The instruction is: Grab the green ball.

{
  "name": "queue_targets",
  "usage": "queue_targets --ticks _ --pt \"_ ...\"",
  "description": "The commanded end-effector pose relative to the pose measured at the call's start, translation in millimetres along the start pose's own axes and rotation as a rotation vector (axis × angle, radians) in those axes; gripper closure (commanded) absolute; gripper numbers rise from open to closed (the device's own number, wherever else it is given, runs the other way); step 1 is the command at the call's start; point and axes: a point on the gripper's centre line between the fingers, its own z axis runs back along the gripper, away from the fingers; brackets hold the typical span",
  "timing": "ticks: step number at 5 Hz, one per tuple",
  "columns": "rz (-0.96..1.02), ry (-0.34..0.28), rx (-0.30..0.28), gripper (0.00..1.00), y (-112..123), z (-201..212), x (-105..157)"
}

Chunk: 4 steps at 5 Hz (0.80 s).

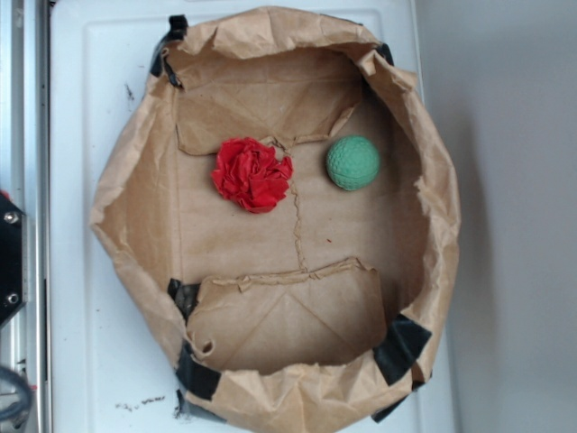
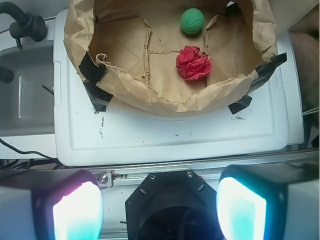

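Gaping gripper (image 2: pixel 159 207) far from green ball (image 1: pixel 352 163)

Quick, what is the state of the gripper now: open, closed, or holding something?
Gripper: open and holding nothing. The green ball lies untouched in the paper bag.

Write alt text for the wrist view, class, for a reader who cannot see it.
A green ball and a red paper flower lie apart inside a brown paper tray taped to a white board. The end effector sits open at the bottom edge, well short of the tray, holding nothing.
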Motion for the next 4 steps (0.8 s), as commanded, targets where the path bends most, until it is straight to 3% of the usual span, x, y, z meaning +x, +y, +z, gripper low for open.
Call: queue_targets --ticks 1,2,3,4 --pt "0.000 0.000 0.000 0.00 0 0 0" --pt "-0.018 0.017 -0.022 0.00 39 -2 52" --pt "-0.057 -0.003 -0.043 0.00 62 -16 103" --pt "-0.083 -0.027 -0.046 0.00 75 -36 129"
